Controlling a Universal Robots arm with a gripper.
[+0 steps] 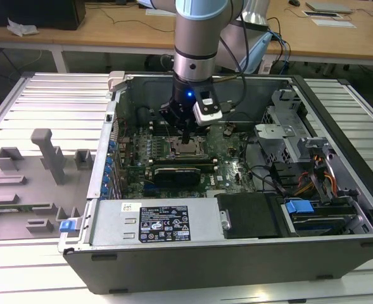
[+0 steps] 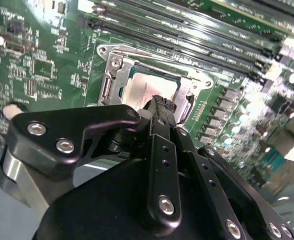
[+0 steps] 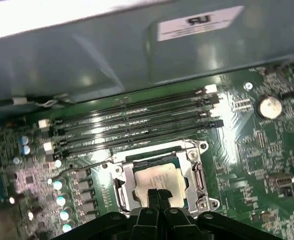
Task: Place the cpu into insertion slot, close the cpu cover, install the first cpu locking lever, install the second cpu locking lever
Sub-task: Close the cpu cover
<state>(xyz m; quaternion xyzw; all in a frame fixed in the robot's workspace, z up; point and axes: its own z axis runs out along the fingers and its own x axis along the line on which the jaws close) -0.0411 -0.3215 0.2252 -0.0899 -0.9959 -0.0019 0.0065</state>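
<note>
- In the exterior view the arm [image 1: 195, 38] reaches straight down into an open computer case [image 1: 237, 253] that lies on a slatted table [image 1: 47, 101].
- The gripper [image 1: 185, 135] hangs low over the green board [image 1: 230, 168], right above the cpu [image 1: 187, 150].
- In both wrist views the gripper's [image 3: 158, 194] two black fingertips [image 3: 151, 192] are pressed together side by side, with nothing between them. The gripper [image 2: 162, 102] holds nothing.
- The tips sit at one edge of the cpu [image 3: 159, 177]. I cannot tell whether they touch it or stand just above it.
- The cpu [image 2: 144, 90] lies flat in the slot [image 3: 154, 160], pale metal top up. A narrow strip of the slot's dark rim shows along one side.
- The cover [image 3: 195, 172] is a silver frame around the cpu. It seems to lie flat over the slot, with the cpu showing through its square window.
- In the second wrist view the cover [image 2: 112, 80] glints along its side and corner.
- A thin metal rod [image 3: 82, 166] runs from a corner of the cover out over the board [image 3: 246, 145].
- Long black memory slots [image 3: 137, 125] run in parallel just beside the slot, between it and the case wall [image 3: 112, 55].
- A round coin battery [image 3: 269, 106] sits on the board, well apart from the cpu.
</note>
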